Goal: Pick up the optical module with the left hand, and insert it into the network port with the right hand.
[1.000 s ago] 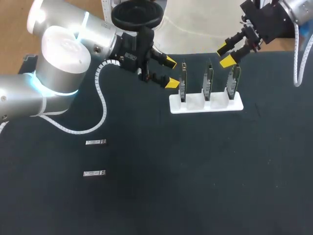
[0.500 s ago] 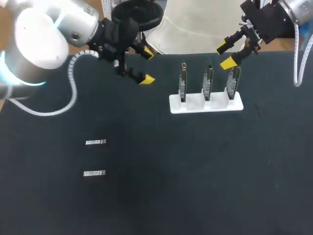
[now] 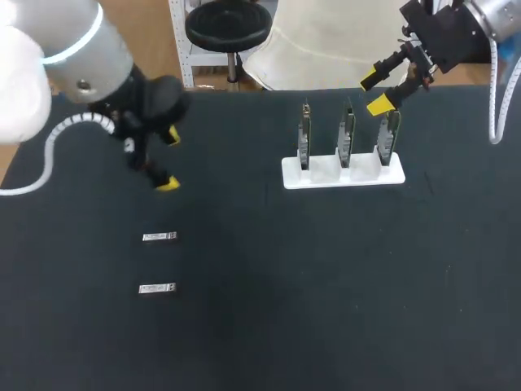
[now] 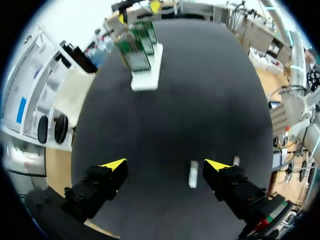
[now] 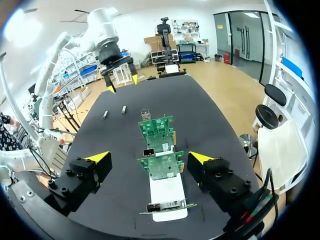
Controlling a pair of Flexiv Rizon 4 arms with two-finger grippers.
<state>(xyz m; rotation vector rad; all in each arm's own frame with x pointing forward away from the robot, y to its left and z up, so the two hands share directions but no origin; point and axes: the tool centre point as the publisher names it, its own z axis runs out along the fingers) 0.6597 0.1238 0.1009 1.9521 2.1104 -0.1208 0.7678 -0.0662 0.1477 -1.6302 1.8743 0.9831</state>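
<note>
Enters from the upper left with the left arm (image 3: 73, 32), wrist bent downward, left hand (image 3: 168, 160) pointing down, spread wide and empty. Enters from the upper right with the right arm (image 3: 488, 10), right hand (image 3: 374, 92) angled down and leftward, likewise spread apart, gripping nothing.

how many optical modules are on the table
2: one optical module near the left claw, the second optical module beside it, further from the claw. None appears hidden.
</note>
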